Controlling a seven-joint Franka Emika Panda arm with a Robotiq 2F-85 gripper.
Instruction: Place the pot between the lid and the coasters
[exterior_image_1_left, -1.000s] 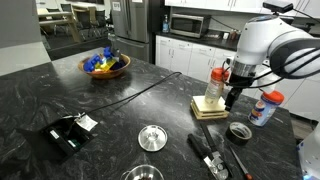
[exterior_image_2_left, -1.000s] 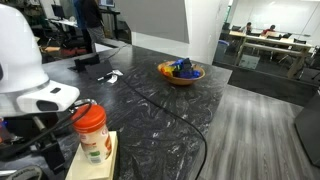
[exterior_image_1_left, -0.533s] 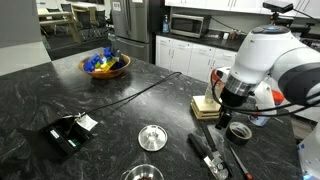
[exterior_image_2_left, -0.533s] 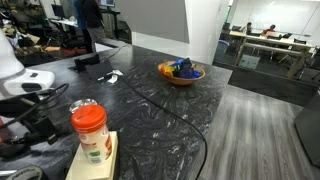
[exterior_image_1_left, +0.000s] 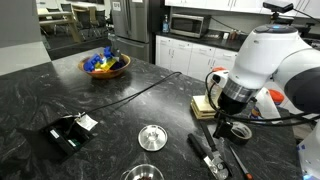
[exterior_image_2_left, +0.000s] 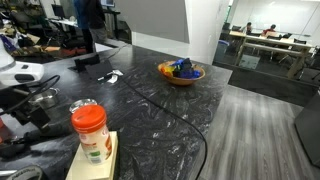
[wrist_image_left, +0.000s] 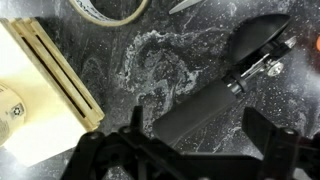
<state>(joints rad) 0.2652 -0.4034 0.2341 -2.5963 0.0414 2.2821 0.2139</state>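
Note:
The lid (exterior_image_1_left: 152, 137), a flat steel disc with a knob, lies on the dark counter. The pot (exterior_image_1_left: 142, 174) shows only as a shiny rim at the bottom edge, just in front of the lid. The coasters (exterior_image_1_left: 204, 106), a tan wooden stack, lie to the right of the lid and carry an orange-capped bottle (exterior_image_2_left: 90, 131). They also show in the wrist view (wrist_image_left: 40, 85). My gripper (exterior_image_1_left: 222, 122) hangs low beside the coasters, open and empty. In the wrist view its fingers (wrist_image_left: 198, 132) straddle a black hand tool (wrist_image_left: 215, 88).
A black tape roll (exterior_image_1_left: 240, 131) lies right of the gripper. The black hand tool (exterior_image_1_left: 210, 152) lies in front of the coasters. A wooden bowl (exterior_image_1_left: 105, 66) of coloured items sits far back. A black flat object (exterior_image_1_left: 68, 132) lies at the left. A cable crosses the counter.
The arm has swung from beside the bottle and coasters to above the counter in front of them. It now partly hides the bottle in one exterior view. The gripper stays open.

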